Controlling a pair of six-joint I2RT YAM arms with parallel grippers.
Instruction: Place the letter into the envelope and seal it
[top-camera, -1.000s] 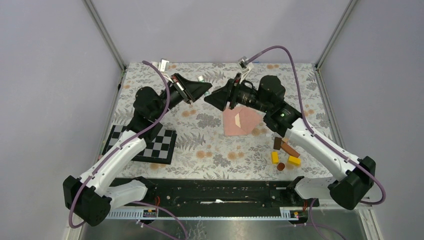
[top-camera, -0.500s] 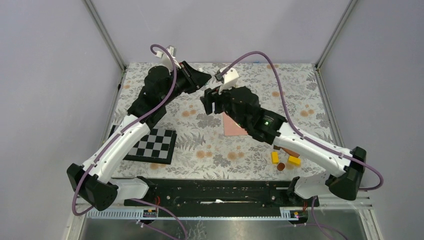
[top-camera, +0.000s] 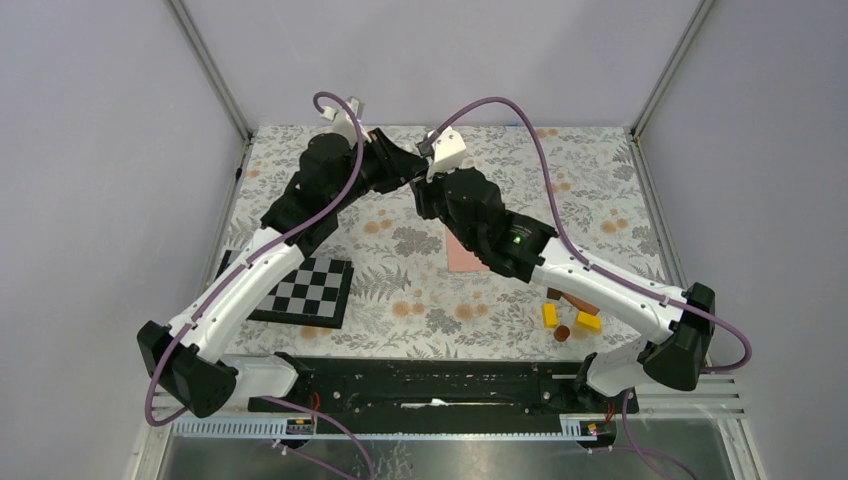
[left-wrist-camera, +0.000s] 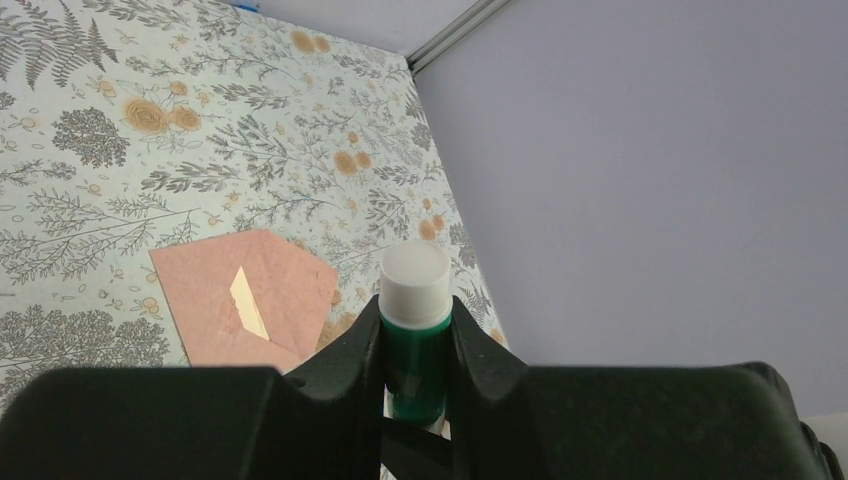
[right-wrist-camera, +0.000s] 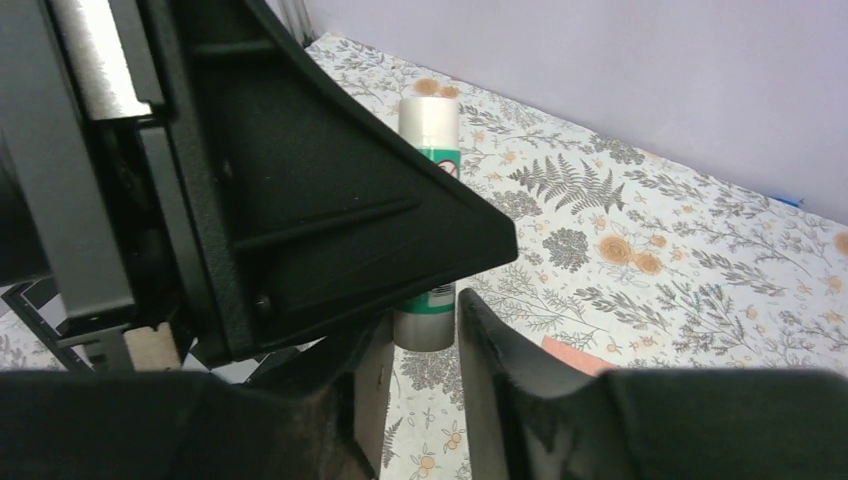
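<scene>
In the top view the two arms meet at the upper centre of the frame, over the floral tabletop (top-camera: 600, 190). The left pincer (left-wrist-camera: 414, 335) is clamped on a glue stick (left-wrist-camera: 413, 285) with a green body and a white cap, the cap standing out beyond its fingertips. From the right wrist view the same glue stick (right-wrist-camera: 428, 170) juts past the left pincer's black body, and its lower end sits between the fingers of the right pincer (right-wrist-camera: 422, 318). Those fingers stand on either side of the stick, but I cannot tell whether they press on it.

The envelope (top-camera: 465, 255) lies flat on the tabletop at the centre of the top view, below and slightly right of where the pincers meet, partly covered by the right arm. Neither pincer touches it. In the left wrist view the envelope (left-wrist-camera: 285, 290) lies left of the held stick and apart from it, and a cream sliver of the letter (left-wrist-camera: 245, 300) shows on its face.

A checkerboard (top-camera: 310, 290) lies at lower left and small coloured blocks (top-camera: 570, 312) at lower right.
</scene>
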